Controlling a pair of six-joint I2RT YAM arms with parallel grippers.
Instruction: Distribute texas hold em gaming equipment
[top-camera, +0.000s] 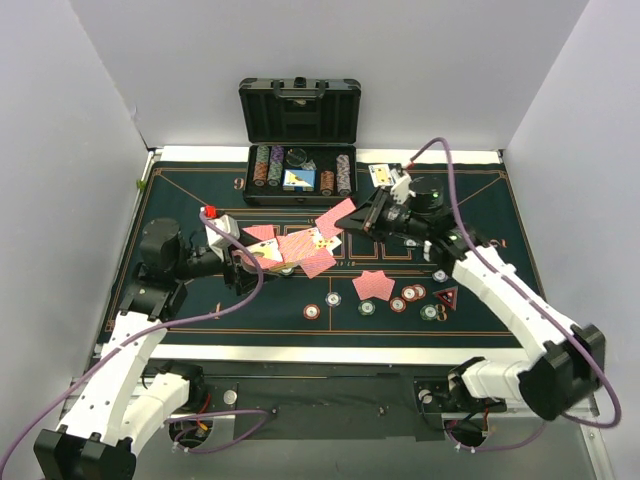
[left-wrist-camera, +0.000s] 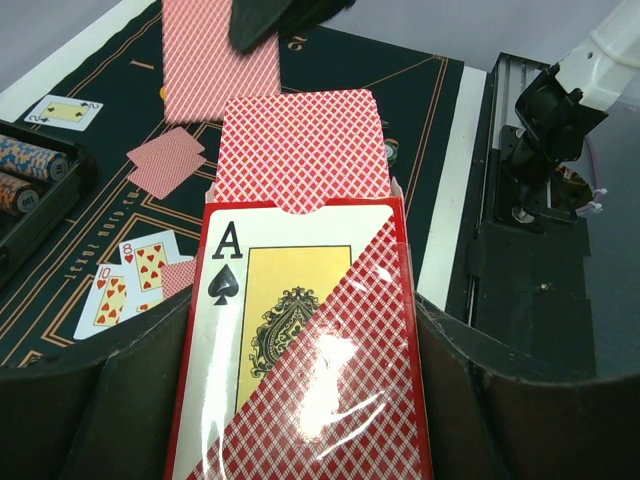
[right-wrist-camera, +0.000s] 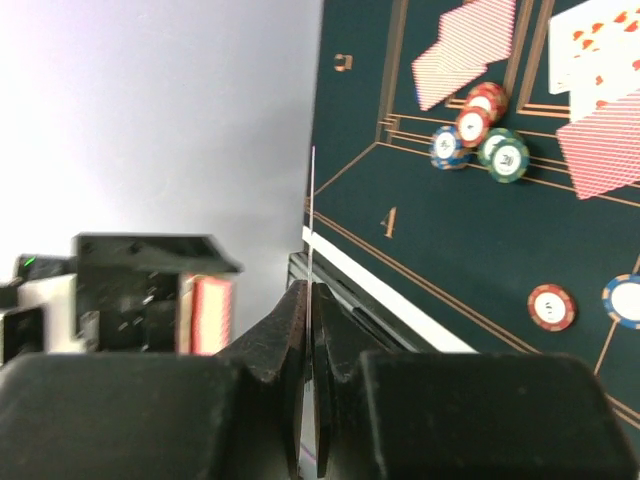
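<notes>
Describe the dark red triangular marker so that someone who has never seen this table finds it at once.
Start at the dark green felt table and go to its near right part, where small round striped poker chips lie scattered. At the right end of that scatter lies the dark red triangular marker, the only three-cornered piece among round discs.

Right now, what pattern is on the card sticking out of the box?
The card has a red-and-white diamond lattice; clearest in the left wrist view.
</notes>
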